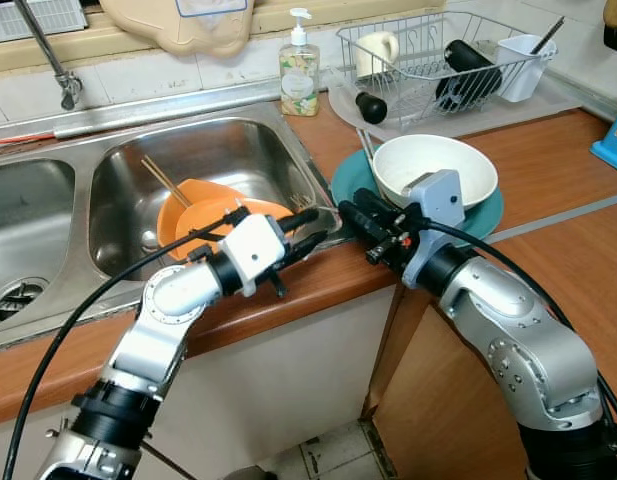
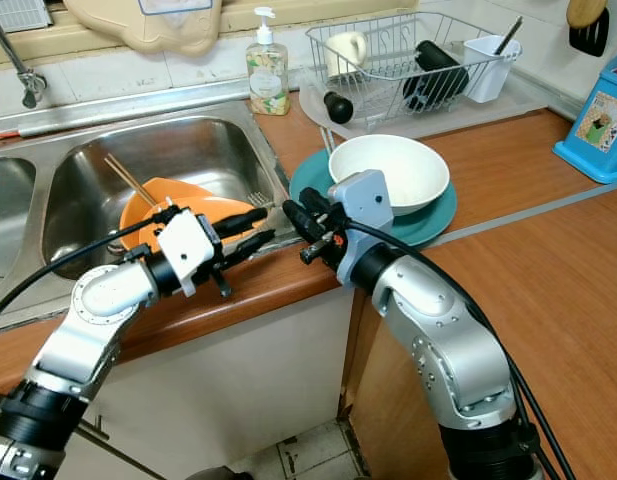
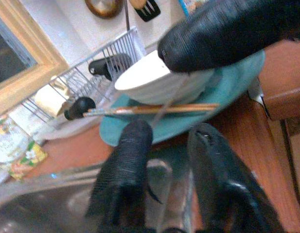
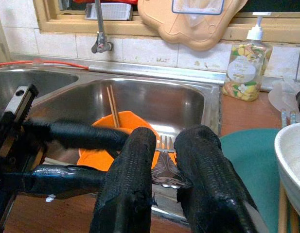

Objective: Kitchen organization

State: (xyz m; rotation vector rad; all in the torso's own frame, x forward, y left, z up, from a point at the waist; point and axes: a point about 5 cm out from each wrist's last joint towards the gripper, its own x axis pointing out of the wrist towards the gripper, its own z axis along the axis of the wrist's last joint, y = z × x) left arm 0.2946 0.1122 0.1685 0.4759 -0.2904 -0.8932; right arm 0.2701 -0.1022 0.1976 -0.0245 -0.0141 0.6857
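Observation:
A metal fork sticks out from between the fingers of my right gripper, tines over the right sink basin, and the gripper is shut on its handle. My left gripper hovers at the basin's front right corner, open, its tips just short of the right gripper's. Orange dishes and chopsticks lie in the basin. On the counter behind the grippers a white bowl sits on a teal plate. Another pair of chopsticks rests on that plate.
A wire dish rack with a mug and black utensils stands at the back right. A soap bottle is beside it. The tap hangs over the left basin. A blue box is at the far right.

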